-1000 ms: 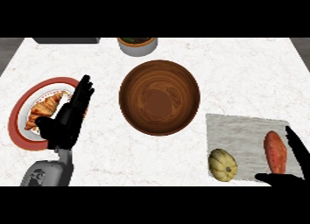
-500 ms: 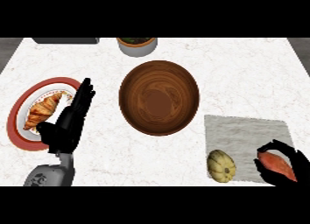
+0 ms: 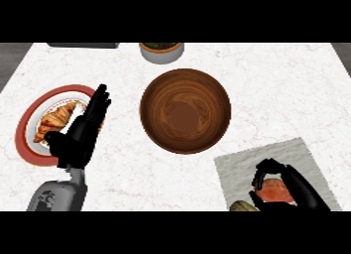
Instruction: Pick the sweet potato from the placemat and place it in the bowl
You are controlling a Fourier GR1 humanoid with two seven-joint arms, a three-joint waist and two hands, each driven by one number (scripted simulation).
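Head view, steeply down: a white marble counter [image 3: 295, 89] with faint reddish veins fills nearly everything. Darker grey floor shows at the far left and far right corners.

At the left lies a red-rimmed plate [image 3: 26, 130] with a white centre, and a golden croissant [image 3: 54, 121] rests on it. The left hand [image 3: 82, 133] stands over the plate's right edge, its grey forearm rising from the near edge. Its fingers are straight and close together, pointing away from the robot, and they hold nothing. It covers part of the plate's rim and part of the croissant.

At the far edge, left of centre, a dark flat object [image 3: 83, 45] is cut off by the frame. Right of it stands a pale cup-like container [image 3: 161, 52] with dark contents; what they are cannot be told.

In the middle sits a large brown wooden bowl [image 3: 184, 110], with nothing in it.

To the near right lies a grey placemat [image 3: 241, 168], slightly turned on the counter, its far left corner close to the bowl's near rim. Over the mat's near part, the right hand [image 3: 299, 191] is curled round the orange sweet potato [image 3: 275, 191], fingers arching over its far side. A yellowish round item [image 3: 242, 206] peeks in just left of the hand at the near edge, mostly cut off.
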